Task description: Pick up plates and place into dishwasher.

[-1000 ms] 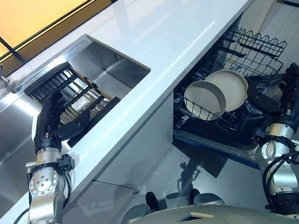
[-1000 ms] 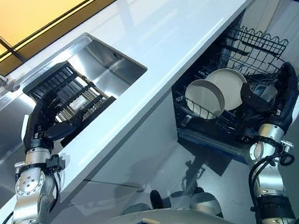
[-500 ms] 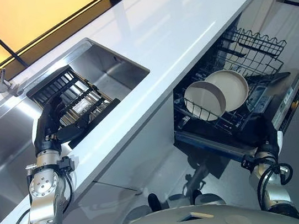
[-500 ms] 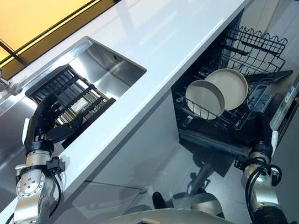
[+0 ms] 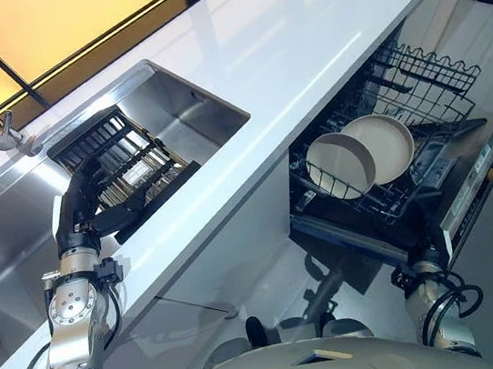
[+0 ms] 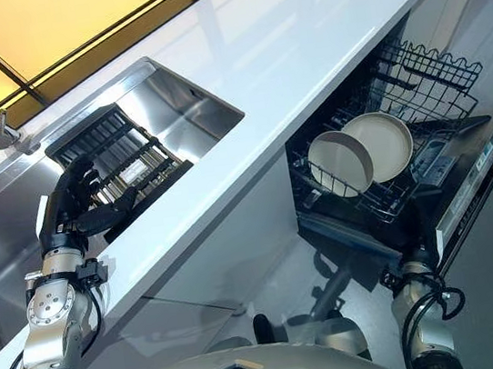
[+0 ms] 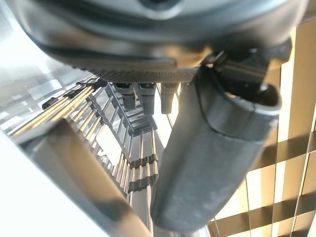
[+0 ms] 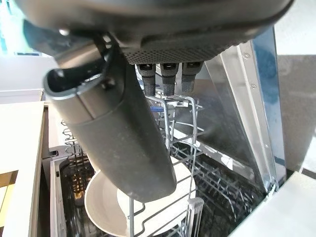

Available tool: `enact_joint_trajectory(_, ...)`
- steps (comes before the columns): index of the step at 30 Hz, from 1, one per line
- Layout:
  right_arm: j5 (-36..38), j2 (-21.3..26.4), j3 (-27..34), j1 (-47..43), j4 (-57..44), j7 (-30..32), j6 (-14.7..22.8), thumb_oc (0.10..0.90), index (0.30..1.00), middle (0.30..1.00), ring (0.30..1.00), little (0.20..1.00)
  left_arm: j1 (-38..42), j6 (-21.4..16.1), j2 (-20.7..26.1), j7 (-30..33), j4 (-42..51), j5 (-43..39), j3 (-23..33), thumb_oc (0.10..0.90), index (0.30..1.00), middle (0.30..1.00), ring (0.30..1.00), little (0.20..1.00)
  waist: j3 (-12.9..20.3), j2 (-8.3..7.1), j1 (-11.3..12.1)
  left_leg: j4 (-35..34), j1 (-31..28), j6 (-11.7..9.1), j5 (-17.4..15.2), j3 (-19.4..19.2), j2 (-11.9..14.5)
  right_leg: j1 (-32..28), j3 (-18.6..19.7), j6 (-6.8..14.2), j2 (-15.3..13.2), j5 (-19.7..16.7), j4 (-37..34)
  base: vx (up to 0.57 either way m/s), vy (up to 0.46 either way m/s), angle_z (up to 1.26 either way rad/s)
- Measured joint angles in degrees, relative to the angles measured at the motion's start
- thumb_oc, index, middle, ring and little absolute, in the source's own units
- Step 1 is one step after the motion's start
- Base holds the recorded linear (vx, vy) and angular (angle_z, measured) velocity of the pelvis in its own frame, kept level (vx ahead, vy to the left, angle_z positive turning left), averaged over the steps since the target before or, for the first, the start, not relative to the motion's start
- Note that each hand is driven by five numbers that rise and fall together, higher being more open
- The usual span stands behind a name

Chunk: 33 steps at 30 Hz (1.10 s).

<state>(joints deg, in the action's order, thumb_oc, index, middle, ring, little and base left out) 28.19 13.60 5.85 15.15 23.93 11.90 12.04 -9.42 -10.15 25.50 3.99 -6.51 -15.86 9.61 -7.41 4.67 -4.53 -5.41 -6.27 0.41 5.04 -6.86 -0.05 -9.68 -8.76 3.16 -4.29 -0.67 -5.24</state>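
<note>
White counter above, two plates [image 5: 359, 155] stand in the dishwasher rack [image 5: 417, 87] — right robot hand [image 8: 148, 54] empty, fingers relaxed, just beside them.

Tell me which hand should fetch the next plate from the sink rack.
Left, probably. The left hand hangs open right over the black rack in the sink. The right hand, open too, is down by the dishwasher door, where two plates already stand.

Your left robot hand [image 5: 85, 210] is reaching forward on a roughly level forearm, its fingers relaxed and thumb jutting out, holding nothing; your right robot hand [image 8: 118, 128] sits low, its fingers straight and empty
</note>
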Motion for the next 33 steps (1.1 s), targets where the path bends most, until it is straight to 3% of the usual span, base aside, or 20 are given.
enact_joint_trajectory(5,0.04,1.59,-0.05,0.55,0.02,-3.41,-0.08,0.800,0.900,0.900,0.900,0.900,0.01,0.00,-0.01,0.51,0.00,0.00,-0.48,0.800,0.900,0.900,0.900,0.900,-0.09,0.16,-0.13,0.00,0.06,-0.08,0.14,0.27,0.06,-0.06,-0.35,0.01,0.01,0.01,-0.01,0.02,0.007,0.02)
enact_joint_trajectory(20,-0.02,4.14,-2.20,0.02,0.01,-3.15,-0.06,0.800,0.900,0.900,0.900,0.900,0.51,-0.03,-0.87,1.31,-0.04,0.04,-3.17,0.800,0.900,0.900,0.900,0.900,-0.55,1.45,1.49,-0.02,0.30,-0.57,0.62,2.21,0.08,-1.12,-2.63,0.20,-0.11,0.15,-0.20,0.07,0.045,0.07)
enact_joint_trajectory(25,0.07,4.36,-2.56,-1.29,0.02,-3.05,-0.33,0.800,0.900,0.900,0.900,0.900,1.73,-0.04,-1.53,1.26,-0.04,0.05,-3.61,0.800,0.900,0.900,0.900,0.900,-0.55,1.56,3.74,-0.02,0.38,-0.06,1.26,3.74,-0.18,-1.86,-4.25,-0.01,-0.26,0.03,-0.25,0.07,0.057,0.15)
enact_joint_trajectory(28,2.21,5.30,-6.00,-3.96,0.02,-2.26,-0.49,0.800,0.900,0.900,0.900,0.900,2.63,-0.04,-1.60,1.14,-0.04,0.05,-3.83,0.800,0.900,0.900,0.900,0.900,-0.60,1.79,5.24,-0.01,0.71,-0.07,1.58,4.58,-0.23,-1.91,-5.12,-0.06,-0.25,0.01,-0.27,0.04,0.044,0.18)
enact_joint_trajectory(33,4.32,5.24,-11.37,-11.54,0.06,-1.60,-0.77,0.800,0.900,0.900,0.900,0.900,3.53,-0.03,-1.62,0.06,-0.15,0.03,-5.00,0.800,0.900,0.900,0.900,0.900,-1.01,3.30,8.09,0.02,0.80,0.02,2.15,5.98,-0.34,-2.35,-6.98,-0.16,-0.24,0.01,-0.30,0.04,0.017,0.19)
